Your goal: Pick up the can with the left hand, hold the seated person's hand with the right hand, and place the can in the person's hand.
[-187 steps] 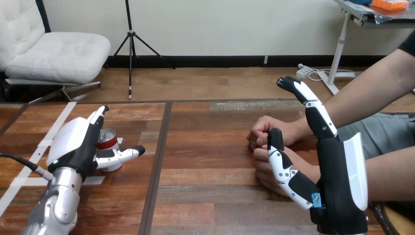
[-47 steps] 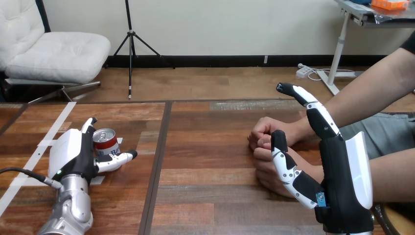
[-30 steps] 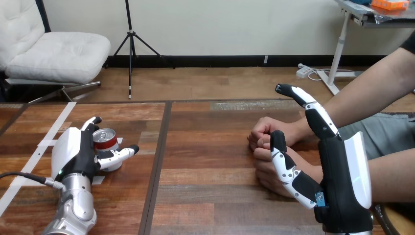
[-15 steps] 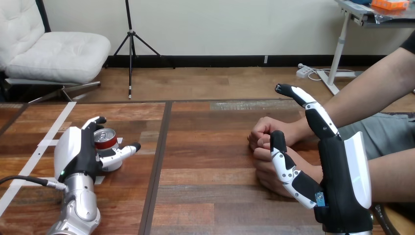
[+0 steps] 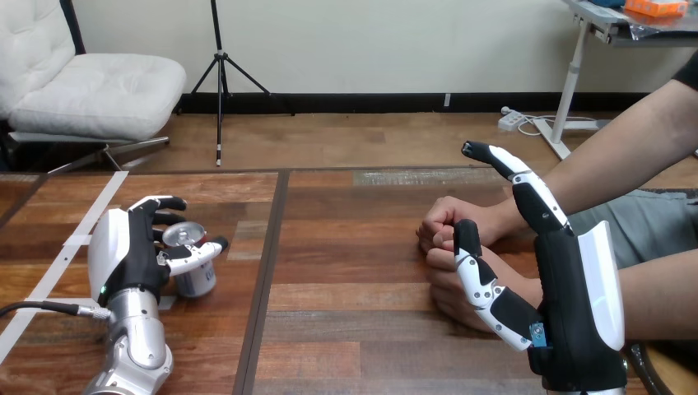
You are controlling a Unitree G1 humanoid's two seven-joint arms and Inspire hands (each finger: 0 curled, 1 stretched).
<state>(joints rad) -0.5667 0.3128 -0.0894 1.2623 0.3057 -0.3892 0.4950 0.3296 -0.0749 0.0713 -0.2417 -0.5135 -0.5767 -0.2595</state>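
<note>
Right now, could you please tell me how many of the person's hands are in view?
2. The farther hand is a fist at the view's right; the nearer hand lies just in front of it, partly behind the thumb of the right robot hand.

No word or number could be read from where I stood. The can (image 5: 197,281) had print on its side, but the marks were too small to make out and the left hand (image 5: 123,251), curled round it, covered part of them. A small blue tag low on the right hand (image 5: 570,280) was likewise too small to read.
</note>
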